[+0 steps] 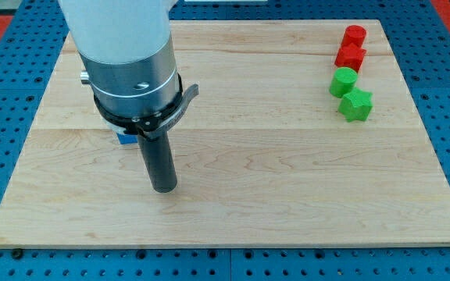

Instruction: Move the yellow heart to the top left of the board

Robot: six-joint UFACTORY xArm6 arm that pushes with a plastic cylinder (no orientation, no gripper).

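My tip [163, 187] rests on the wooden board [287, 195] in the lower left of the frame; it is a plain rod with nothing to spread or pinch. A bit of blue block [125, 138] peeks out just behind the arm. The yellow heart cannot be seen. Well apart, upper right, sit a red cylinder [355, 35], a red block [350, 56], a green cylinder [343, 81] and a green star-like block [356, 104]

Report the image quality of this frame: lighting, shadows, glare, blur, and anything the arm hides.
Camera view: even, bright light on the wooden board; only soft shadow beside my tip; mild sheen on the arm's white housing. Focus is sharp on the red blocks and green blocks. The arm hides most of a blue block; no yellow heart shows.
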